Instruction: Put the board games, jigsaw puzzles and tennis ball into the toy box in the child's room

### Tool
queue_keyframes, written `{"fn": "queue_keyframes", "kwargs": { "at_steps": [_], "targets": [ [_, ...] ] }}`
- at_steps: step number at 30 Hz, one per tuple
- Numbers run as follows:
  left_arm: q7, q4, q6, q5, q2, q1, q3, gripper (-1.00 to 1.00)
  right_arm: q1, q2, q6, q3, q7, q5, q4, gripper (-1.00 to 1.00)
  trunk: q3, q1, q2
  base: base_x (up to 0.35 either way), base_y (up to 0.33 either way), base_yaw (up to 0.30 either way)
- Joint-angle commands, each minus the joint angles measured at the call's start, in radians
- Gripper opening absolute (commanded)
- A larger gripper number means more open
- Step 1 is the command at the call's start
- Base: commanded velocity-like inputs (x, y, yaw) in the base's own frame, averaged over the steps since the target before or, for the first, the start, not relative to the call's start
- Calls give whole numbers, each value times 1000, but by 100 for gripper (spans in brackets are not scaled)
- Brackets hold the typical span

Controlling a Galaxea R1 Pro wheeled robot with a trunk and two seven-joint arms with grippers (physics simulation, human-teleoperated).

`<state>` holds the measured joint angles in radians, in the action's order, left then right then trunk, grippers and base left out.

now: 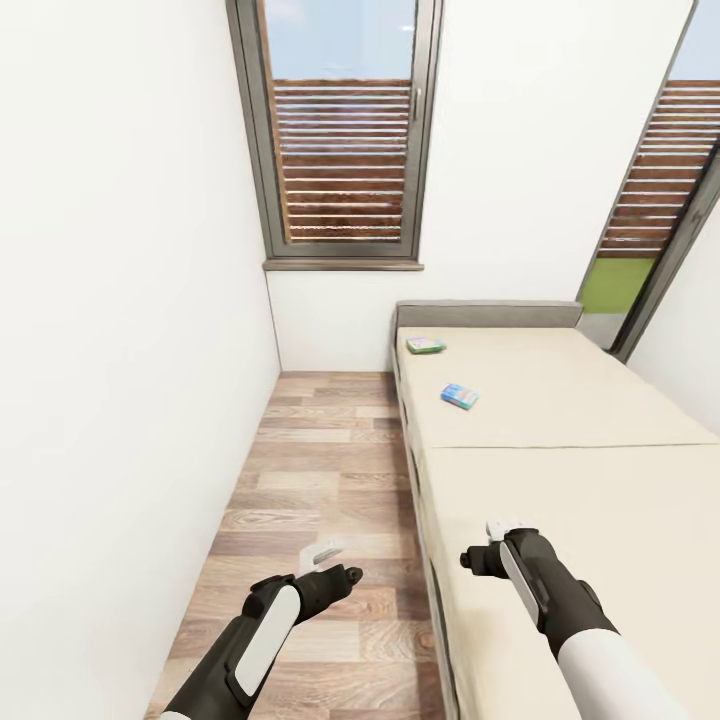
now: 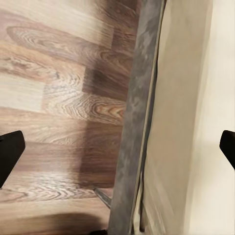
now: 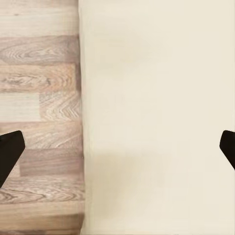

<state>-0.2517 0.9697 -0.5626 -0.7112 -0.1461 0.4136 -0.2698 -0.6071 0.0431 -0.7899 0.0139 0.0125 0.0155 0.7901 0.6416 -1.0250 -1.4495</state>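
Board games: blue one [image 1: 460, 396] and green one [image 1: 426, 345] lying far up bed [image 1: 560, 470]; I'm approaching, both grippers [image 1: 328, 553] [image 1: 508, 529] spread empty for pickup

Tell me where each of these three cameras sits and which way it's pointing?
Head: high up, looking forward and down at the bed, two game boxes and both arms.
Left wrist: above the left gripper, facing down at the floor and bed edge.
Right wrist: above the right gripper, facing down at mattress and floor.
Both wrist views share open fingertips, floor and bed.
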Motion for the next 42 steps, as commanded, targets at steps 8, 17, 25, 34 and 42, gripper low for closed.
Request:
{"fn": "queue_keyframes", "kwargs": {
  "at_steps": [8, 17, 25, 34, 42],
  "targets": [
    [-9, 1, -1, -10, 0, 1, -2, 100, 0, 0, -5, 1, 1, 1, 1, 100, 1, 0, -1, 0, 252, 0],
    [-10, 1, -2, -10, 0, 1, -2, 100, 0, 1, -2, 1, 3, 1, 1, 100, 1, 0, -1, 0, 119, 0],
    [-10, 1, -1, -10, 0, 1, -2, 100, 2, 4, 25, 0, 4, 1, 1, 100, 1, 0, -1, 0, 35, 0],
    [-10, 1, -1, -10, 0, 1, -2, 100, 2, 4, 30, 0, 4, 2, 1, 100, 1, 0, -1, 0, 7, 0],
    [-10, 1, -1, -11, 0, 1, -2, 100, 3, 4, 31, 0, 3, 2, 1, 100, 1, 0, -1, 0, 3, 0]
  ]
}}
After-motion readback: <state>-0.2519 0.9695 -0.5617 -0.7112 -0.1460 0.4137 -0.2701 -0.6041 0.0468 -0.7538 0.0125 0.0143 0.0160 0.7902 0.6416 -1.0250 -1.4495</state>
